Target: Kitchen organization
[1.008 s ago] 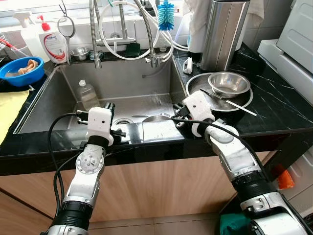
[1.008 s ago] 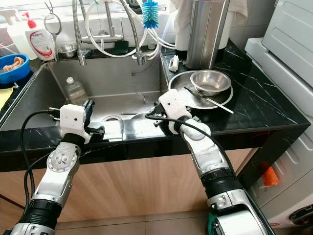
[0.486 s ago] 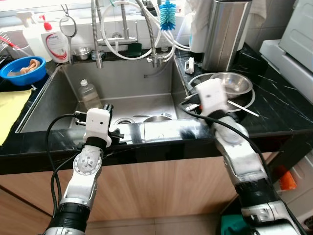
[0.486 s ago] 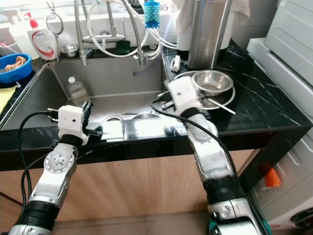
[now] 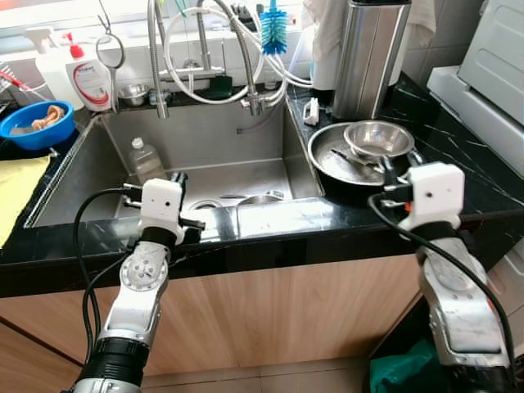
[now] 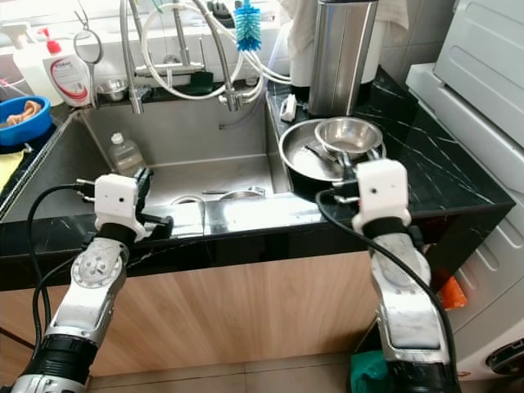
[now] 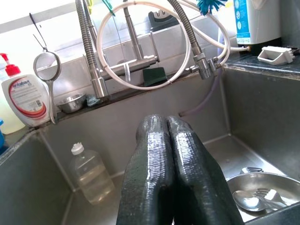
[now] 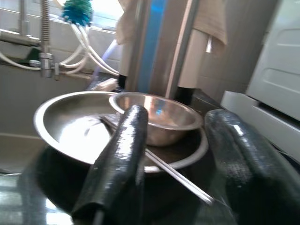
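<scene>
On the black marble table at about two o'clock from the sink point(image 5: 205, 139), a wide shallow steel pan point(image 5: 332, 160) carries a smaller steel bowl point(image 5: 378, 139), with a thin metal rod point(image 8: 173, 174) lying across the pan's rim. The right end effector point(image 8: 180, 173) sits just in front of this stack with its fingers spread wide and nothing between them; the rod runs through the gap. The left end effector point(image 7: 168, 154) hovers at the sink's near edge, its two glossy ribbed fingers pressed together, empty.

Down in the basin lie a dish with a spoon and fork point(image 7: 255, 197) and a clear plastic bottle point(image 5: 146, 158) with a white cap at ten o'clock.

The likely trouble is the stack (everything there is smooth, polished, rounded steel). A grip on the thin rim could slip, and lifting the pan could let the loose bowl slide or the rod tip off the table. The rod is slim and may roll from between the pads. The wet-looking black table edge offers little friction either.
</scene>
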`<state>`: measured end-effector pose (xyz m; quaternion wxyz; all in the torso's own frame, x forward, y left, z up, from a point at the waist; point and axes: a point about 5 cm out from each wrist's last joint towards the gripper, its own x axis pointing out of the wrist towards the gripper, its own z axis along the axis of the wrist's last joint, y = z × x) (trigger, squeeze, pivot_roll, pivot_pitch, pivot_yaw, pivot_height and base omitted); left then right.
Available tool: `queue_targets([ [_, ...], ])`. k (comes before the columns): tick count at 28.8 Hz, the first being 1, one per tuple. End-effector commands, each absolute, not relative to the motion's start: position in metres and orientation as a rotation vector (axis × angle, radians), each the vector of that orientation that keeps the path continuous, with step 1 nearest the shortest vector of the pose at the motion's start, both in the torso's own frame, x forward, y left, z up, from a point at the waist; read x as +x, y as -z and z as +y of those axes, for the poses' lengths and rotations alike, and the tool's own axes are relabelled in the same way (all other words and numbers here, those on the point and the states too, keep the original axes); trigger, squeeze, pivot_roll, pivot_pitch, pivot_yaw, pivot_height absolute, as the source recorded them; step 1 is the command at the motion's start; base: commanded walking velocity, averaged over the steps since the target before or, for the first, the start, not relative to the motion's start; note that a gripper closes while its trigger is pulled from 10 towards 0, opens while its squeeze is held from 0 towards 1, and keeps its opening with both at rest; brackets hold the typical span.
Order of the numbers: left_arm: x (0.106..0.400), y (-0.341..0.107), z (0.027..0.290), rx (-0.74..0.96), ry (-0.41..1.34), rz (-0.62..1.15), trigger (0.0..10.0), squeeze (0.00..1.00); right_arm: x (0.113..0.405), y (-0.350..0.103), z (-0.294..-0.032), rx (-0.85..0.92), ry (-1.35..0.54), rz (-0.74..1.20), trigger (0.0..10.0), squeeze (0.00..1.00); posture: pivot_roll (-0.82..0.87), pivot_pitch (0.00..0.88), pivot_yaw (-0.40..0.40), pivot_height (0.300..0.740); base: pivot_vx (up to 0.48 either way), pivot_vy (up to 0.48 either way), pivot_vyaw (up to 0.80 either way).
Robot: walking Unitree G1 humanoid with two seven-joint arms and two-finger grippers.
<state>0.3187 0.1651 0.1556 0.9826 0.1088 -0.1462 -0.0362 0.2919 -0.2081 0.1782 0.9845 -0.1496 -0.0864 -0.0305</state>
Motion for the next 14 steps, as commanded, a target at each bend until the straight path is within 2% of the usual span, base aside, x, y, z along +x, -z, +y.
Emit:
queue_targets([
  [1, 0.3177, -0.1592, 0.171, 0.224, 0.06, -0.299, 10.0, 0.0, 0.2895, -0.1925, -0.2017, -0.274, 0.067, -0.246, 10.0, 1.0, -0.21, 0.0, 0.092, 0.731, 0.0, 0.0, 0.0],
  [8, 0.3181, -0.1597, 0.1703, 0.226, 0.064, -0.298, 10.0, 0.0, 0.2876, -0.1898, -0.1962, -0.231, 0.071, -0.243, 10.0, 1.0, -0.21, 0.0, 0.098, 0.731, 0.0, 0.0, 0.0],
  [14, 0.3179, -0.1591, 0.1697, 0.228, 0.069, -0.296, 10.0, 0.0, 0.2862, -0.1852, -0.203, -0.149, 0.121, -0.206, 10.0, 1.0, -0.21, 0.0, 0.098, 0.731, 0.0, 0.0, 0.0],
])
